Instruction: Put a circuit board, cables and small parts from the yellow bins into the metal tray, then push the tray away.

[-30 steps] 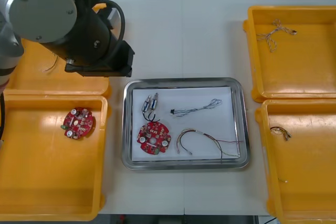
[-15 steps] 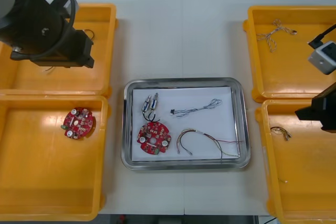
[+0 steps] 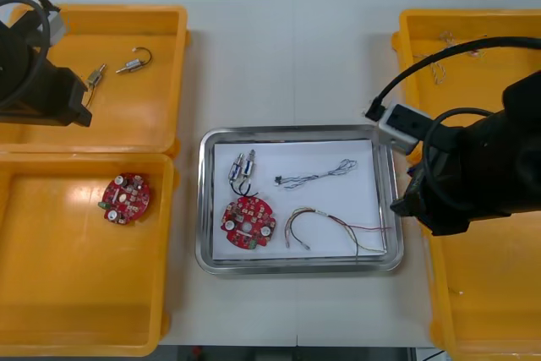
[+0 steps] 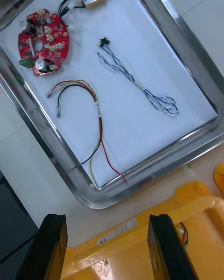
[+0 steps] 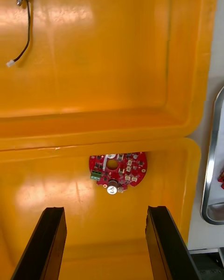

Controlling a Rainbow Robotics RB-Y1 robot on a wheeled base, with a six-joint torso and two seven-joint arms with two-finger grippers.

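Note:
The metal tray (image 3: 296, 132) lies mid-table with a white lining. In it are a red circuit board (image 3: 248, 222), small metal parts (image 3: 241, 166), a blue and white cable (image 3: 318, 175) and a red and yellow cable (image 3: 328, 226). My right arm (image 3: 473, 177) hangs over the right bins, beside the tray's right rim. My right gripper (image 4: 106, 249) is open over a bin rim (image 4: 140, 242), with the tray's rim (image 4: 154, 177) just beyond its fingers. My left gripper (image 5: 102, 245) is open and holds nothing, above a second circuit board (image 5: 117, 166) in the near left bin.
The far left bin (image 3: 169, 82) holds small metal parts (image 3: 135, 61), and the near left bin (image 3: 84, 293) holds the spare board (image 3: 126, 197). The far right bin (image 3: 439, 82) has a cable (image 3: 439, 65). My left arm (image 3: 34, 73) sits at the table's left edge.
My left arm drew back to the left, off the tray's corner, uncovering the far left bin. My right arm came in from the right edge to the tray's right side.

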